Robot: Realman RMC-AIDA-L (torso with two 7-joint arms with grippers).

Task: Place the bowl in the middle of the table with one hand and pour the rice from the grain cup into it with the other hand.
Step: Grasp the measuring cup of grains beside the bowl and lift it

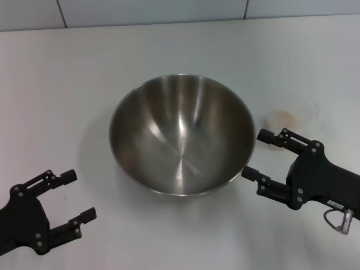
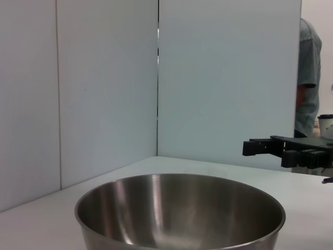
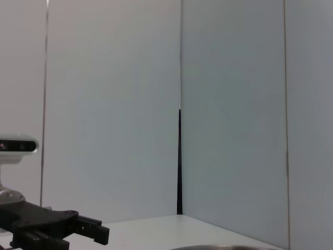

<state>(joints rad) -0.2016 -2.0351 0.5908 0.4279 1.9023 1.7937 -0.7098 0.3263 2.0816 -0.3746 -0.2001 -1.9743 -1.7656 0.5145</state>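
The steel bowl (image 1: 181, 135) stands upright in the middle of the white table, and its inside shows only bare metal. It also fills the bottom of the left wrist view (image 2: 179, 213). A faint clear grain cup with a pale beige mass of rice (image 1: 280, 120) stands just right of the bowl. My right gripper (image 1: 256, 153) is open and empty beside the bowl's right rim, its far finger close to the cup. My left gripper (image 1: 80, 195) is open and empty at the front left, apart from the bowl.
The white table (image 1: 67, 84) ends at grey wall panels (image 1: 169, 11) behind. In the left wrist view a person (image 2: 308, 78) stands beyond the table, by a white cup (image 2: 325, 124).
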